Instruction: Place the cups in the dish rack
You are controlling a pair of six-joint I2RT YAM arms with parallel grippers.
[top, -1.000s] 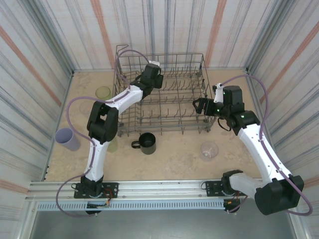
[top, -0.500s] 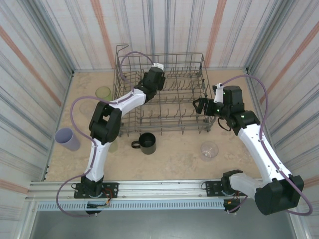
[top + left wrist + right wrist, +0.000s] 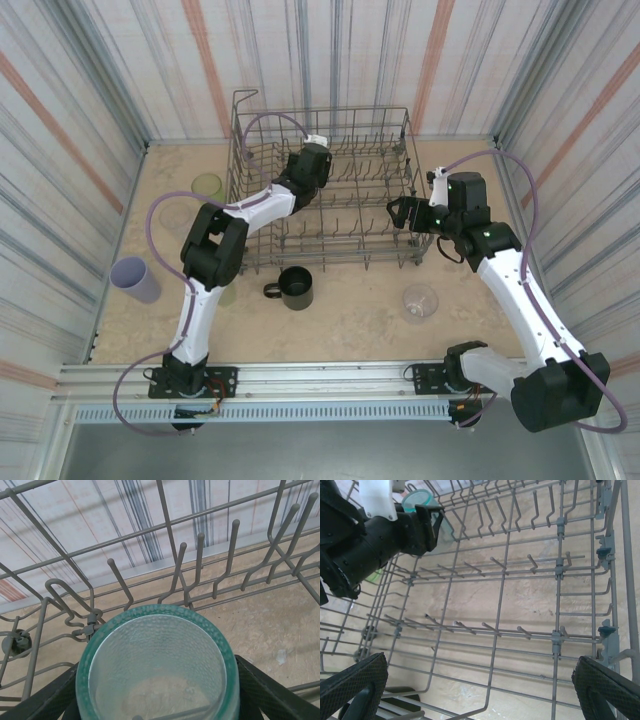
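Left fingers (image 3: 265, 690) clenched on teal cup (image 3: 157, 665) inside dish rack (image 3: 340, 125), 11 o'clock of centre. Right fingers (image 3: 355, 685) were spread, empty. Judged best: seat cup between tines, then release.

Rack (image 3: 350, 262) far-centre on table (image 3: 350, 325). Mug (image 3: 296, 287) just before it; cup (image 3: 419, 302) front-right; cup (image 3: 207, 186) left; another (image 3: 135, 279) far left, nearer. Left gripper (image 3: 157, 695) holds a cup (image 3: 155, 650) inside rack, back-left.

Left gripper (image 3: 318, 149) (inside dish rack (image 3: 352, 190))
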